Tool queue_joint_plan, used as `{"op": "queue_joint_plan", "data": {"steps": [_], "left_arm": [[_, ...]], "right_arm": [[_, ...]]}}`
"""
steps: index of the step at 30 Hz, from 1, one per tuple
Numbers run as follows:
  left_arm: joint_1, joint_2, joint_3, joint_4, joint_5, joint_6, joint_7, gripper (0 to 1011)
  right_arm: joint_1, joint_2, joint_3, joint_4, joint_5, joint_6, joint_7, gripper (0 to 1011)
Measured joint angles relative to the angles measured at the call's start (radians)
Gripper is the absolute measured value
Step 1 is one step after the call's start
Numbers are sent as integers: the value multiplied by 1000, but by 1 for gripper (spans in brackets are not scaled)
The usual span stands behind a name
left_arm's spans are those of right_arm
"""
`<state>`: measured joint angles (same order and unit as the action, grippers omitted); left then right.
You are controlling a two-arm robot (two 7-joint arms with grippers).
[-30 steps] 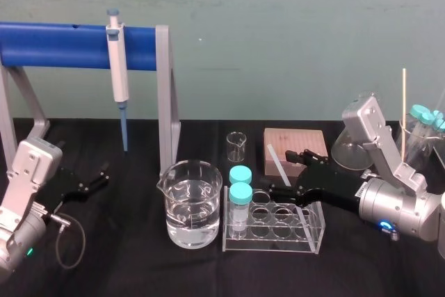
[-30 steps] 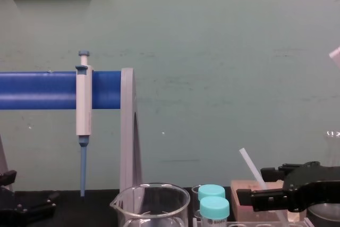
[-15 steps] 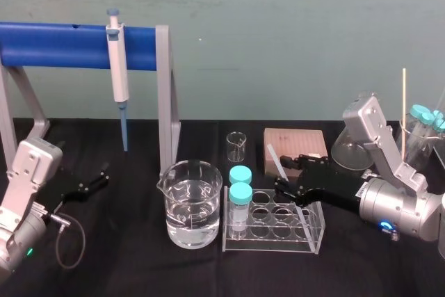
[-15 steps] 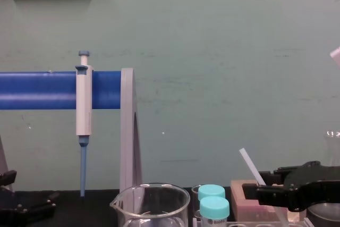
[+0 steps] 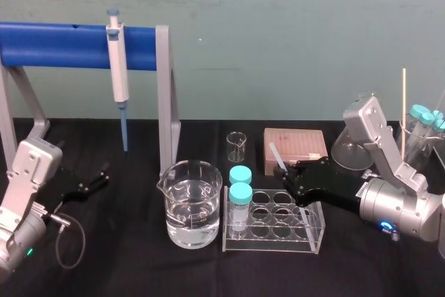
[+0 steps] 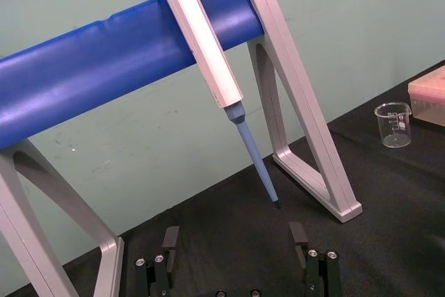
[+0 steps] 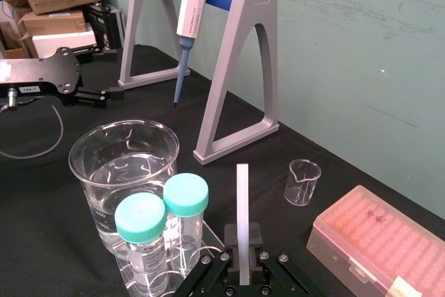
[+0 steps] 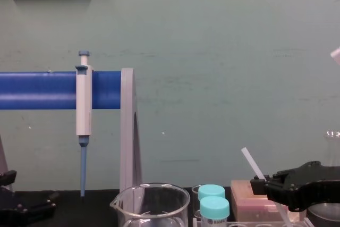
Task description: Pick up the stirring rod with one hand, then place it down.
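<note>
The stirring rod (image 5: 276, 156) is a thin translucent-white stick, tilted, just in front of the pink tip box. My right gripper (image 5: 290, 175) reaches in from the right, behind the tube rack. Its two black fingers are shut on the rod's upper part. The right wrist view has the rod (image 7: 242, 213) rising straight out from between the closed fingers of the right gripper (image 7: 241, 269). From the chest, the rod (image 8: 252, 164) slants up and left out of the right gripper (image 8: 264, 186). My left gripper (image 5: 94, 180) is parked at the far left on the black table, and it stands open (image 6: 233, 259).
A beaker of water (image 5: 193, 203) stands left of the clear tube rack (image 5: 306, 231), which holds two teal-capped tubes (image 5: 240, 196). A small empty beaker (image 5: 236, 146) and the pink tip box (image 5: 295, 145) sit behind. A pipette (image 5: 118, 67) hangs on the blue stand (image 5: 69, 45). Glassware (image 5: 351, 147) crowds the right.
The right gripper's fingers have closed from wide apart onto the rod. The rod has shifted slightly with them. The left arm has not moved.
</note>
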<state>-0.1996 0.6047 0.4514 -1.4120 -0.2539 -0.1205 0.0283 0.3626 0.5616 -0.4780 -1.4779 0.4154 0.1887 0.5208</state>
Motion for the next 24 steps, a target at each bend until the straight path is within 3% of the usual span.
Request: {"op": "queue_joint_plan", "data": {"steps": [10,24], "left_arm": [[0,0,0,0,0,0,0,1000],[0,0,0,0,0,0,0,1000]], "right_arm": [[-13,-8,12,-1,5,-28,-2,71],[-117,-56,112,7,57,-328,16,71]]}}
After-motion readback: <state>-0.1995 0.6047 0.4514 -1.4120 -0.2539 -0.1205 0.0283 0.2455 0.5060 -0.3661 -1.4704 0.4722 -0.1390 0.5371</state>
